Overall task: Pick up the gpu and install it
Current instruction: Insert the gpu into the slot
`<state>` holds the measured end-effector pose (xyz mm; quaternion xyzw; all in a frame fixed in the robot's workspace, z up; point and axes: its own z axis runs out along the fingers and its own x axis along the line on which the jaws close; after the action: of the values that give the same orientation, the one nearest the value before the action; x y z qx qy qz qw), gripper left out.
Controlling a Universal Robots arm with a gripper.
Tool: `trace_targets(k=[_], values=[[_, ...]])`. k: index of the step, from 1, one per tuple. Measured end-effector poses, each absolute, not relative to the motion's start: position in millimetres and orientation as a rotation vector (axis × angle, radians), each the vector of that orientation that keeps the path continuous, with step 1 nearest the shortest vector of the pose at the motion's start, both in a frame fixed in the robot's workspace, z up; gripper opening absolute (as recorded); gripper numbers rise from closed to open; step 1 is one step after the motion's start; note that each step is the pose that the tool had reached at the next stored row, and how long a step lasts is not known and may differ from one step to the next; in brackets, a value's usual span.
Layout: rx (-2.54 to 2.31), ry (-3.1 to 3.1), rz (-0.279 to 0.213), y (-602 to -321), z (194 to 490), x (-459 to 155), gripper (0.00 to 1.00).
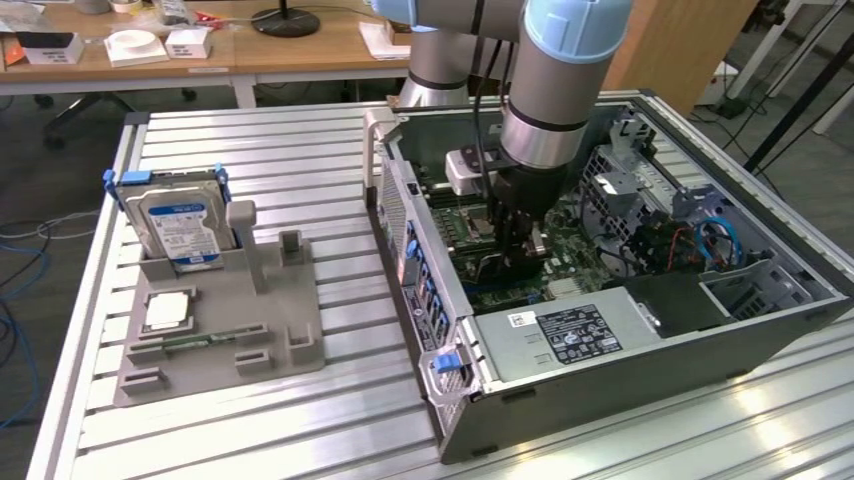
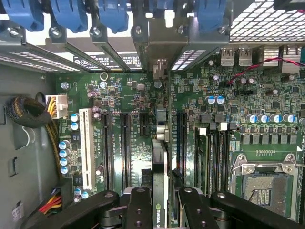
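The gpu (image 2: 160, 157) stands on edge over the green motherboard (image 2: 128, 95) in the wrist view. Its metal end bracket (image 2: 161, 52) reaches the rear slot openings of the case. My gripper (image 2: 161, 202) is shut on the card, one black finger (image 2: 139, 207) on each face. The card runs between the long black expansion slots (image 2: 125, 148); whether its edge sits in a slot I cannot tell. In the exterior view my gripper (image 1: 514, 245) is lowered deep inside the open computer case (image 1: 801, 290), over the middle of the board.
A grey fixture (image 1: 267, 330) on the exterior view's left holds a hard drive with a blue label (image 1: 180, 225) and a square processor chip (image 1: 163, 312). The power supply (image 1: 567, 335) fills the case's near end. An open CPU socket (image 2: 264, 183) lies beside the slots.
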<state>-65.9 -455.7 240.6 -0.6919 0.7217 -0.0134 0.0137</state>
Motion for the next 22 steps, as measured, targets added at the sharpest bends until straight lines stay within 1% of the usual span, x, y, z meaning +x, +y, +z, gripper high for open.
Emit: trace_targets(k=[4,6,8,9,17,20,21,22], values=[[-2.153,2.247,-0.040,-455.4,239.8,-65.9,0.27],[-2.155,2.248,-0.042,-455.7,240.5,-66.0,0.39],[-2.155,2.248,-0.042,-455.7,240.5,-65.9,0.39],[-2.155,2.248,-0.042,-455.7,241.7,-65.9,0.45],[-2.155,2.248,-0.042,-455.7,268.6,-65.9,0.45],[-2.155,2.247,-0.041,-455.6,270.4,-65.9,0.45],[-2.154,2.247,-0.041,-455.6,270.4,-65.9,0.44],[-2.154,2.247,-0.041,-455.6,270.4,-65.9,0.38]])
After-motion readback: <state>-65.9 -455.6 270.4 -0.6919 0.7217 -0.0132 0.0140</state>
